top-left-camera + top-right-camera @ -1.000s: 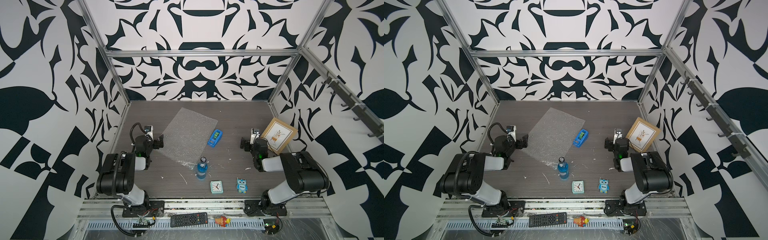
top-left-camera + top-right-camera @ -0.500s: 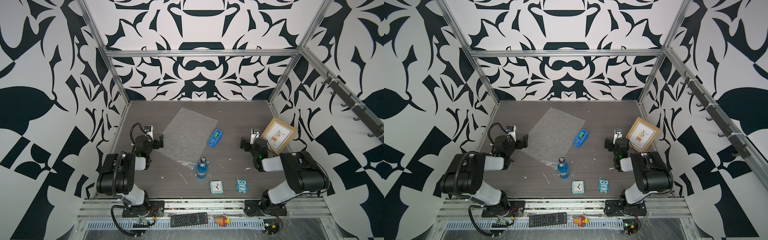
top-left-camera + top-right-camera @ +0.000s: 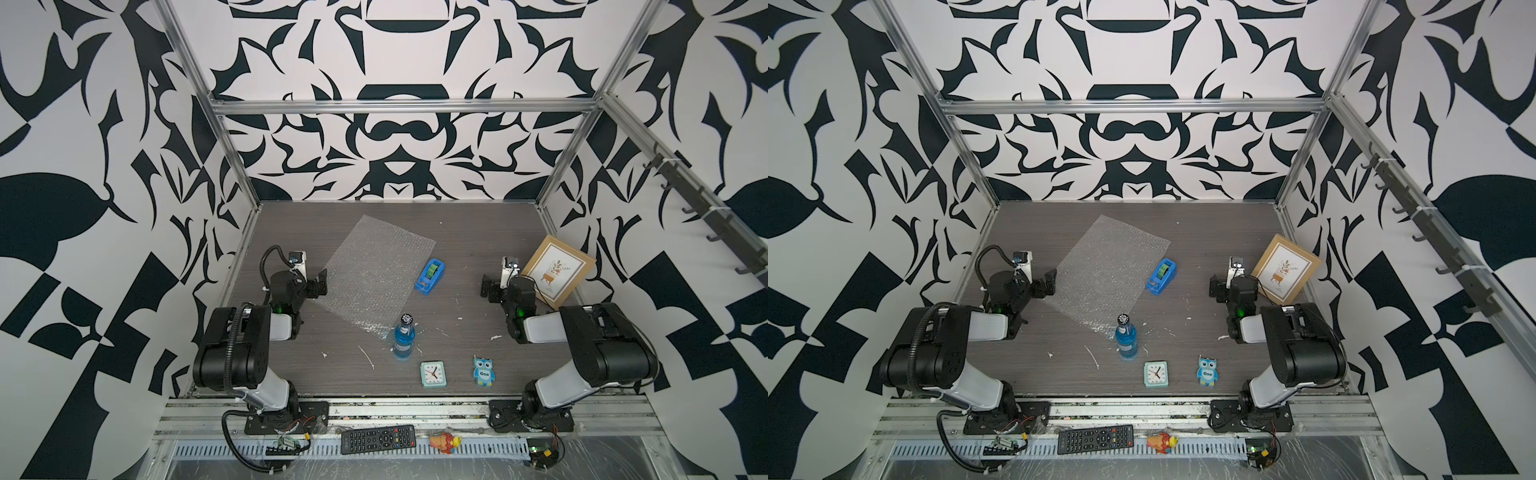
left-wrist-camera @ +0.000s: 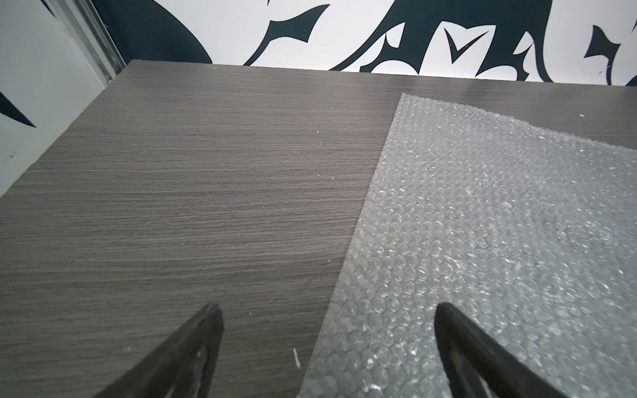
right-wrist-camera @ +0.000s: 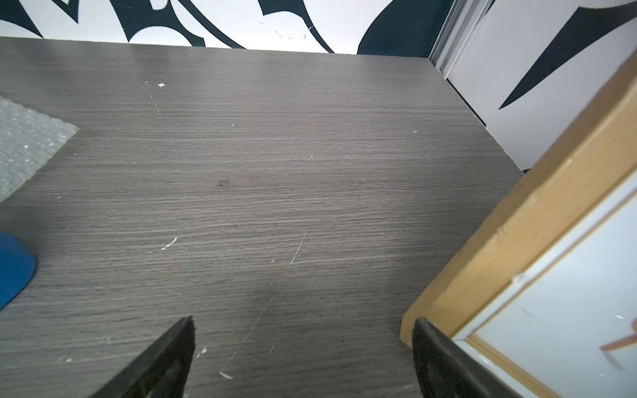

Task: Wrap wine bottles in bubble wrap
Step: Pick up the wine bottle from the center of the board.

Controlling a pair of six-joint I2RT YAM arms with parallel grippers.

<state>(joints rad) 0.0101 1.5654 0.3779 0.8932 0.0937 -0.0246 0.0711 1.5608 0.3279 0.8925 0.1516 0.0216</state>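
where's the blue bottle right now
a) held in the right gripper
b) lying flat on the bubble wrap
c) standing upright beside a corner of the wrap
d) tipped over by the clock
c: the bottle stands upright, cap up, beside a corner of the wrap, which lies flat with nothing on it.

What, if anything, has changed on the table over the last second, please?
Nothing has visibly changed. The bottle still stands upright by the near corner of the flat bubble wrap. The left claw and the right claw remain open, empty and in the same places.
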